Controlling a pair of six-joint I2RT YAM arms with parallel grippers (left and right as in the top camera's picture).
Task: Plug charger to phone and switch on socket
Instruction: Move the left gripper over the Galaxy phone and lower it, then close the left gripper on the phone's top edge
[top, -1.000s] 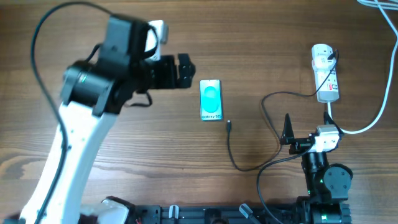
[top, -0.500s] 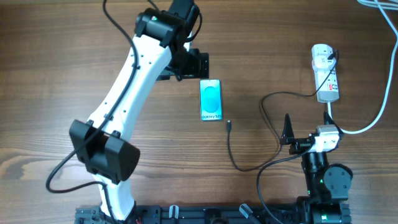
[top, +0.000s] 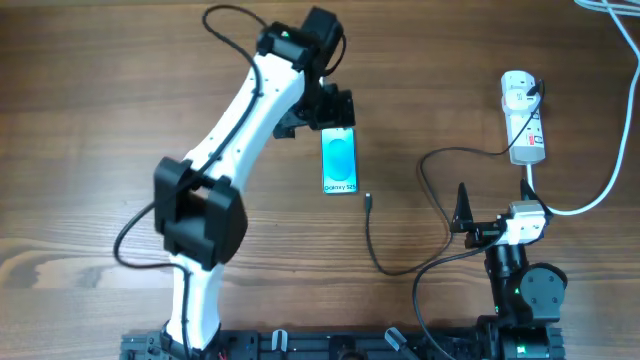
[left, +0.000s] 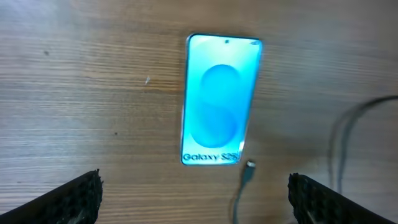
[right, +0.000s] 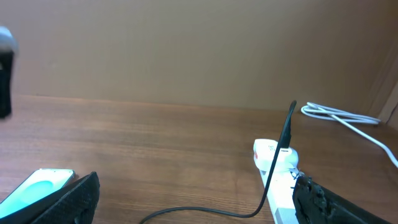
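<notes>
Hovers at 12 o'clock of the phone (top: 339, 160) with left jaws spread wide and empty, charger (top: 369, 201) tip at its 5 o'clock, right jaws likewise wide and empty

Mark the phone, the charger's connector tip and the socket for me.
phone (top: 339, 158): overhead view, middle of its screen.
charger (left: 248, 167): left wrist view, its connector tip.
socket (top: 525, 127): overhead view, middle of its white body.
</notes>
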